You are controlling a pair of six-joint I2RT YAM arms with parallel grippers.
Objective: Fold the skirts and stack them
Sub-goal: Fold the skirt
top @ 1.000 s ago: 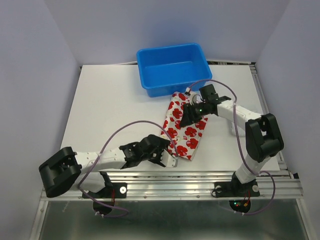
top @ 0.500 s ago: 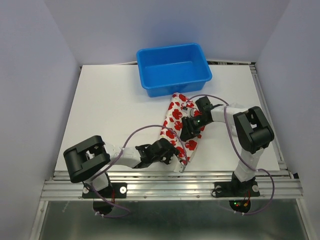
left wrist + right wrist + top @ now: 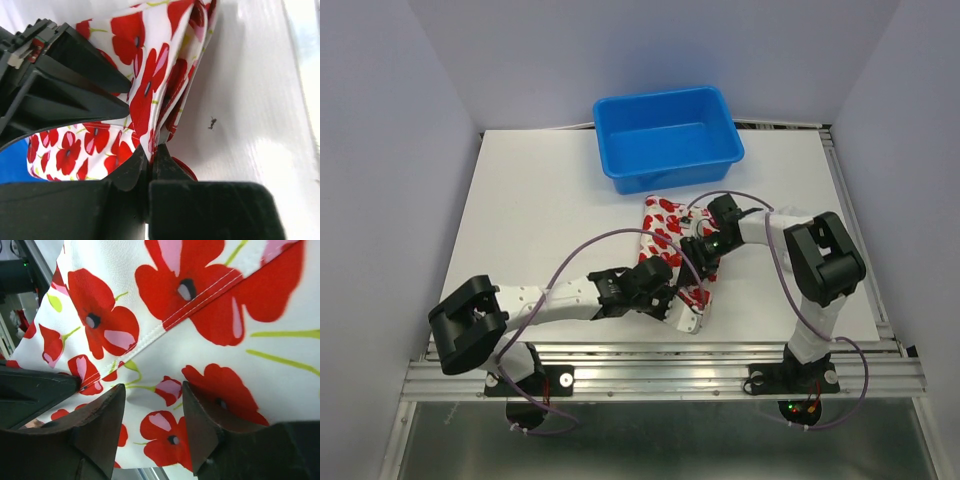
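The left gripper [image 3: 150,162] is clenched on a folded edge of the flowered skirt [image 3: 663,216]. The right gripper [image 3: 152,415] rests on the cloth with its fingers [image 3: 95,425] parted (nothing pinched). The skirt lies bunched at six o'clock of the blue tub [image 3: 667,135], just beside it. White table [image 3: 540,220] stretches toward nine o'clock.
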